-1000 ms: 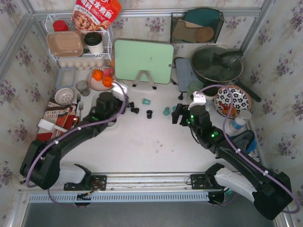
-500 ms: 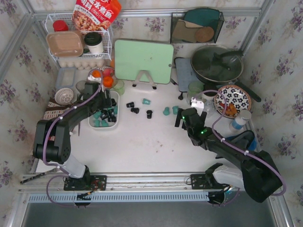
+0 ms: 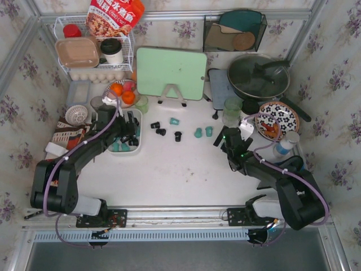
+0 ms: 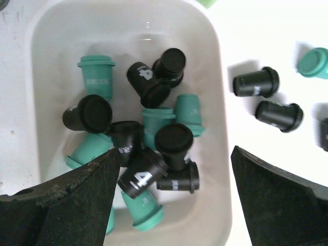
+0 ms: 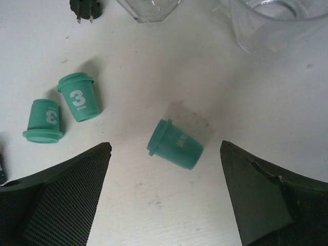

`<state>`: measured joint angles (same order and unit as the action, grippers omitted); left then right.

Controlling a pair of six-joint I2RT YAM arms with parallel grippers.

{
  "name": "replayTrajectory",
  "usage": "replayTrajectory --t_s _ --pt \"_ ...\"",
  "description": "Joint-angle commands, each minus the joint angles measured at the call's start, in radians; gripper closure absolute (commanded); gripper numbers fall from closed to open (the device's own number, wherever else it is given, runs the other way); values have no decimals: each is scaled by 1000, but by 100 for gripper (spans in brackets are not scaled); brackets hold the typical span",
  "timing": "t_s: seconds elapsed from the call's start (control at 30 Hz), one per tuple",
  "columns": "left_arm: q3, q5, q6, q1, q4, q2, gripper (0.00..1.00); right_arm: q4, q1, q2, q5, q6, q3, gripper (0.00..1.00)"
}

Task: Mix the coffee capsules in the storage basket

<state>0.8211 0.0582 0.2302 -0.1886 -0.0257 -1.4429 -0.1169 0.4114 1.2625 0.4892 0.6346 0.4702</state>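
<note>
The white storage basket [image 4: 215, 77] holds several teal and black coffee capsules [image 4: 154, 123] in a jumbled heap. My left gripper [image 4: 171, 192] hangs open just above the basket's near end, its fingers either side of the pile and holding nothing. In the top view that gripper [image 3: 124, 132] covers part of the basket [image 3: 125, 152]. Loose capsules lie on the table to its right, black ones [image 3: 161, 131] and teal ones [image 3: 198, 133]. My right gripper [image 5: 165, 154] is open above a teal capsule [image 5: 177, 146] that lies on its side, clear of both fingers.
Two teal capsules marked 3 [image 5: 79, 97] lie left of the right gripper. Glass cups [image 5: 277, 20] are just beyond it. A green cutting board [image 3: 171, 73], a fruit plate [image 3: 121, 93], a pan [image 3: 258, 76], a patterned plate [image 3: 276, 119] and a wire rack [image 3: 93, 51] line the back.
The left jaws have opened wide over the basket and the left arm has shifted left. The right gripper has drawn back to the right.
</note>
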Motion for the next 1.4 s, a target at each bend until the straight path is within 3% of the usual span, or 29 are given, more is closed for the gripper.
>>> replayTrajectory --t_s 0.0,0.23,0.4,0.47,0.6,0.77,0.9,1.1,1.37 --pt "-22 -22 2 -34 -55 72 9 -33 0 39 13 143 24 5" --pt "-5 -47 -25 -78 -47 97 7 164 1 164 92 323 135 12" --pt "-2 -40 -18 -90 -52 94 6 242 0 245 88 367 189 20" --pt "-2 -40 -16 -93 -53 94 1 244 1 257 88 372 192 22" --pt "-2 -38 -16 -98 -53 97 1 235 0 257 90 370 187 30" --pt "-1 -33 -17 -108 -57 100 1 224 1 233 86 338 183 48" --pt "7 -28 -31 -124 -60 94 1 177 0 172 46 228 166 58" --pt "49 -18 -76 -188 -37 58 1 -72 0 -26 -156 -111 53 69" --pt "136 -68 -117 -311 48 -1 1 -451 83 -248 -461 -575 -121 69"
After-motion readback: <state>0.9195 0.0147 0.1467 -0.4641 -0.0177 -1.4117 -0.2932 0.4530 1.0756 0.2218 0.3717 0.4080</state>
